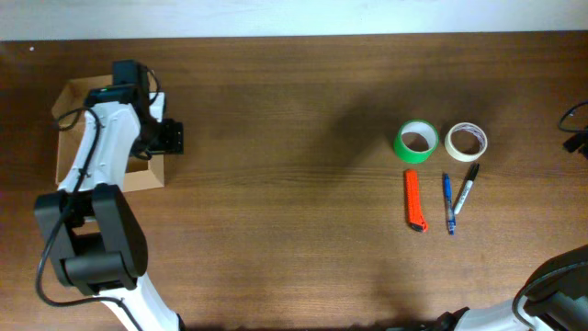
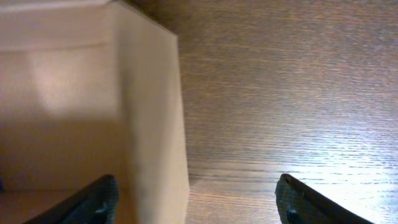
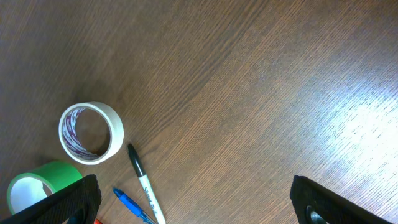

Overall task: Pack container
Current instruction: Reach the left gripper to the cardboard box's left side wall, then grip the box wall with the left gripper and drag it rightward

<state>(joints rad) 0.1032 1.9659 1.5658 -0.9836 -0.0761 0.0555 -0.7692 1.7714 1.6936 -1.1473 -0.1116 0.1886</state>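
Note:
The container (image 1: 69, 103) is an open light-brown cardboard box at the far left of the table. My left gripper (image 1: 171, 138) is open at its right side. In the left wrist view the gripper (image 2: 199, 208) straddles the container's wall (image 2: 149, 124), with one finger inside and one over the table, touching nothing. My right gripper (image 3: 202, 208) is open and empty above bare wood, at the right edge of the overhead view (image 1: 576, 129).
A green tape roll (image 1: 416, 141), a white tape roll (image 1: 466, 141), an orange box cutter (image 1: 415, 199), a blue pen (image 1: 448, 202) and a black-capped marker (image 1: 466, 188) lie at the right. The right wrist view shows the white roll (image 3: 91, 132), green roll (image 3: 40, 183), marker (image 3: 144, 183) and pen (image 3: 130, 205).

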